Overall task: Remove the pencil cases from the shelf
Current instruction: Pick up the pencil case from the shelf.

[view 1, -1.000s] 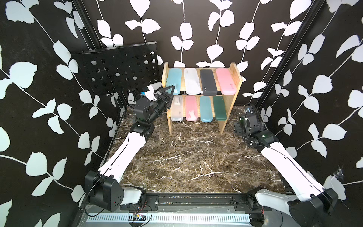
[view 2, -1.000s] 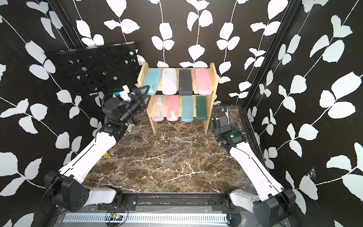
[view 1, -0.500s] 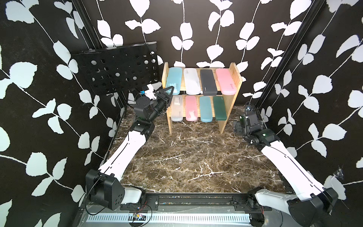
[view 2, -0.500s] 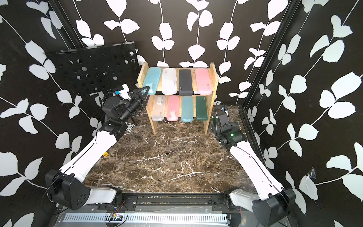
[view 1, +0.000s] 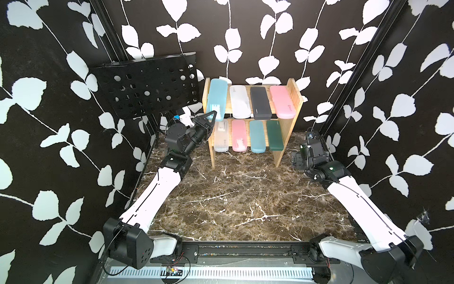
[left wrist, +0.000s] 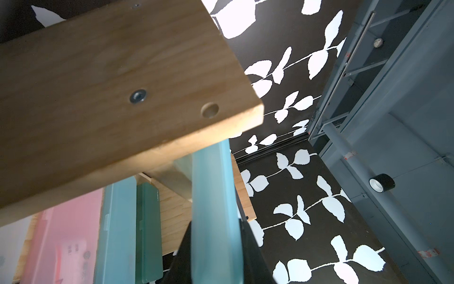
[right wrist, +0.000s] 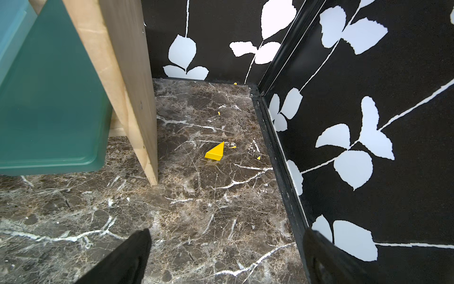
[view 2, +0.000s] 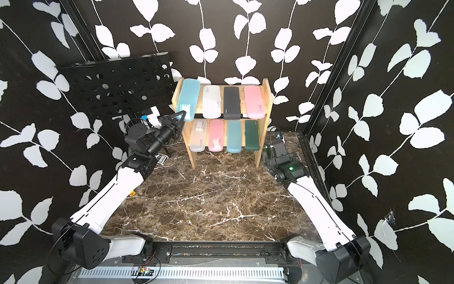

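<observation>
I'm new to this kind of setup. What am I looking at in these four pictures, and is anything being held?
Two white robot arms work at a marble table. The two wide pictures come from one camera pair overhead; the two close-ups come from cameras on the arms' wrists. At the back stands a wooden shelf with eight pencil cases, beside a black music stand. The left tool is shut on the light blue case on the upper tier. The right tool is open and empty, low by the shelf's side, near a small yellow wedge on the table.
</observation>
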Robot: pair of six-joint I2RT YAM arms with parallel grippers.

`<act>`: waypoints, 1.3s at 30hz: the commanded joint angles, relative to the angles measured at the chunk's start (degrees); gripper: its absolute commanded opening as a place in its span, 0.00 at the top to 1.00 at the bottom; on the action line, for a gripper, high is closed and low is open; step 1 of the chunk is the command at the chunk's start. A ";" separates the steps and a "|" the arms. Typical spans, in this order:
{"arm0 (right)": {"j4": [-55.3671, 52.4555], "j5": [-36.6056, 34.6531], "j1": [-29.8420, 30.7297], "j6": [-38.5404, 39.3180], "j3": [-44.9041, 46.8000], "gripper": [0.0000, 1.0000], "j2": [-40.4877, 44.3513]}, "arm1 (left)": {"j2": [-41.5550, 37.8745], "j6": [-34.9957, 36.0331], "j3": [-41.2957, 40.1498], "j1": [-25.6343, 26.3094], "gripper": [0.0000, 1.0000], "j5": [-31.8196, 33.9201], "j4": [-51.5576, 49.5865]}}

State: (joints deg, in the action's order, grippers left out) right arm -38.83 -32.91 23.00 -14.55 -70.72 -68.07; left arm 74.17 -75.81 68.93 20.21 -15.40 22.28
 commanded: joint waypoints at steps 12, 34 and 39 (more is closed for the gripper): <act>-4.85 -5.73 10.50 -0.74 -15.86 0.01 4.82 | -9.53 23.30 -4.88 -0.12 1.00 -3.59 11.98; 16.26 14.91 41.42 -11.74 -48.83 0.01 -23.30 | -33.03 52.76 -24.62 0.98 1.00 2.37 4.39; 16.88 22.73 41.03 -16.53 -58.57 0.00 -32.28 | -34.77 53.75 -25.20 1.13 1.00 2.58 3.47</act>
State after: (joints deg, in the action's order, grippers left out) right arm -25.69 -17.37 64.07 -26.68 -123.90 -97.97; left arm 41.25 -23.99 43.66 20.97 -13.45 23.27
